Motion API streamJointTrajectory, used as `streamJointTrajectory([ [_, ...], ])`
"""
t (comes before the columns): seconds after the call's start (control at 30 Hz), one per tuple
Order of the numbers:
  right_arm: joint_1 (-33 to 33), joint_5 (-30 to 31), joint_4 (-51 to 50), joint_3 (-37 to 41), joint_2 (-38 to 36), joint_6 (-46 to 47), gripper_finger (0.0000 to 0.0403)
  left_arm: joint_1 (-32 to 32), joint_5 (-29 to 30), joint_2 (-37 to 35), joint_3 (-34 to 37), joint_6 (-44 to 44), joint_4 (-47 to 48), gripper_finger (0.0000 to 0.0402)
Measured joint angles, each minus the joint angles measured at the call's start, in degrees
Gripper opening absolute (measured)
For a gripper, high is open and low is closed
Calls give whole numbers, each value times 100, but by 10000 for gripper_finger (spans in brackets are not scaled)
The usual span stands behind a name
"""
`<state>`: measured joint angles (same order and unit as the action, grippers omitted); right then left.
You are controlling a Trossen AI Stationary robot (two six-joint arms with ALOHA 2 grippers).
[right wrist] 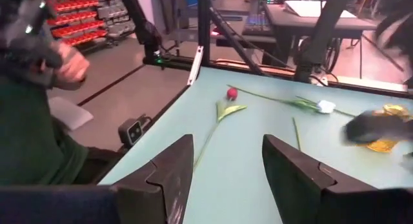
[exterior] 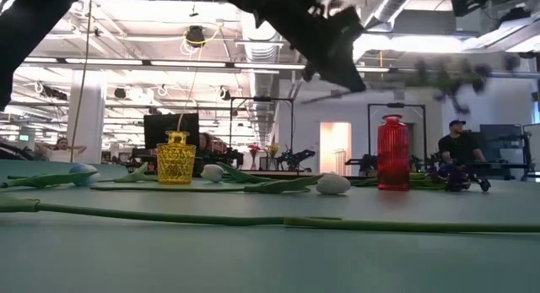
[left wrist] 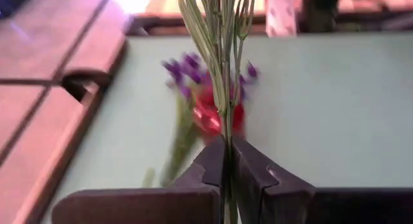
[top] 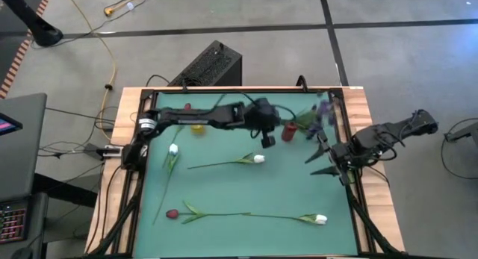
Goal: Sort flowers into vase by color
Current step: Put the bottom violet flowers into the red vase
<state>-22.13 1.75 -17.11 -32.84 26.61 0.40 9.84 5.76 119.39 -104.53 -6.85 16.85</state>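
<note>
Left fingers (left wrist: 227,169) clamp the purple spray's stems (left wrist: 222,69); right fingers (right wrist: 222,169) gape, empty.

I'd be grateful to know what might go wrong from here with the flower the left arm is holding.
The left gripper pinches the purple spray by thin stems, so it may slip or swing. The red vase is narrow and tall; a nudge might tip it. The right gripper waits close by, risking a clash.

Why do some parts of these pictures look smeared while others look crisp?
Left wrist view: the purple spray and red vase beyond the left claw are smeared. Low view: the spray overhead blurs; the yellow vase is sharp. Right wrist view: the left arm smears.
</note>
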Motion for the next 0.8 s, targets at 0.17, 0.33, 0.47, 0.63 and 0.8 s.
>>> streamJointTrajectory([
  [0.17, 15, 582, -410, 0, -2, 20, 210, 216, -141, -485, 565, 40, -979, 2],
  [0.33, 16, 1808, -502, 0, 2, -235, 210, 318, -830, -953, 1630, 345, -3006, 2],
  [0.47, 232, 2409, -319, 0, 0, -554, 209, 331, -1003, -1093, 2642, 718, -4805, 2],
  [0.63, 1033, 2285, 346, 0, 2, -955, 197, 333, -1353, -1099, 3389, 1107, -6647, 2],
  [0.8, 2202, 993, 913, 0, 274, -1097, 187, 250, -1568, -1080, 3644, 1144, -7108, 2],
])
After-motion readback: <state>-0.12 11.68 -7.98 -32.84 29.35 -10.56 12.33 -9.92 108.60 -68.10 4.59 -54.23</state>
